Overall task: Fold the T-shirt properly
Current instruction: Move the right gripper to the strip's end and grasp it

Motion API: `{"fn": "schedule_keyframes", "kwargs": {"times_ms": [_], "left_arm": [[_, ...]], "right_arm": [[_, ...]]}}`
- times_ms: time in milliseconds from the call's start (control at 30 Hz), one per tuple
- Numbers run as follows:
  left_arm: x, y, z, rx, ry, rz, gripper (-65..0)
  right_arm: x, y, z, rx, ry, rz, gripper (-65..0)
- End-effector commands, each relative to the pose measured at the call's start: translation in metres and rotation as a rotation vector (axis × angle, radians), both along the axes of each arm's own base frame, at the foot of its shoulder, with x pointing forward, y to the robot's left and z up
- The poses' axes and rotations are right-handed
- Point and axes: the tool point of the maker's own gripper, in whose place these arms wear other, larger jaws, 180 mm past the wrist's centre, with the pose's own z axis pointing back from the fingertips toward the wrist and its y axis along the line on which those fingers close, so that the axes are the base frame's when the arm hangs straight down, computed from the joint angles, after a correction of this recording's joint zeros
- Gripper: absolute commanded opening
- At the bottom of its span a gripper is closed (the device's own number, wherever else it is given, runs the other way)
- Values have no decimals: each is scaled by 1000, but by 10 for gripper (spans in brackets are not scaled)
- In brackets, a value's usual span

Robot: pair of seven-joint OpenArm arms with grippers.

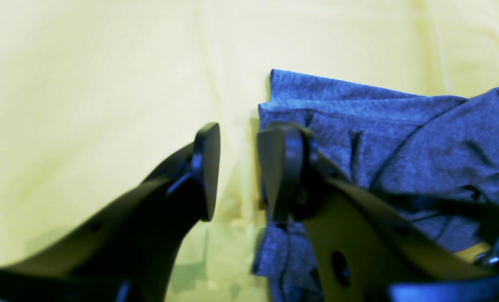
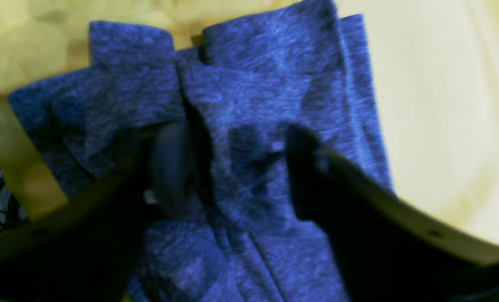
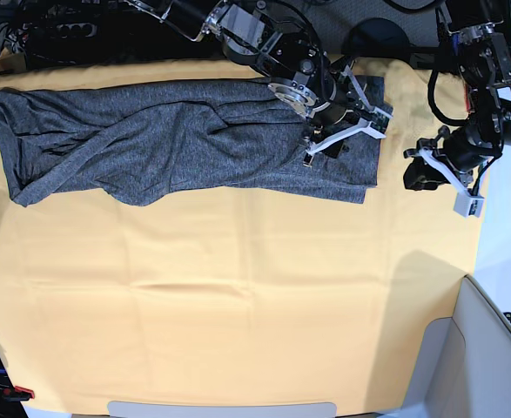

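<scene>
One grey T-shirt [image 3: 177,139] is lying under the right arm's spread fingers [image 2: 312,176], beside the left arm's spread fingers [image 1: 207,167].

A long heathered dark-grey knit T-shirt [image 3: 177,139] lies rumpled across the upper part of a yellow-orange cloth sheet [image 3: 229,305]; two black robot arms reach in, one from top centre and one from upper right.

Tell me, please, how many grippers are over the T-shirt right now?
1. The right gripper hangs open over the T-shirt near its end. The left gripper is open too, off the shirt over the yellow cloth beside that end.
</scene>
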Motion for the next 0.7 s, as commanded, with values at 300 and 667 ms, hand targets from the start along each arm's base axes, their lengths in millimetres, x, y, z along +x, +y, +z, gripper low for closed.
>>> {"fn": "schedule_keyframes", "kwargs": {"times_ms": [300, 667], "left_arm": [[-10, 35, -1, 8, 50, 63, -452], [-37, 39, -43, -86, 198, 16, -417]], "right_arm": [[52, -16, 93, 150, -257, -154, -182], [95, -132, 108, 180, -315, -522, -183]]}}
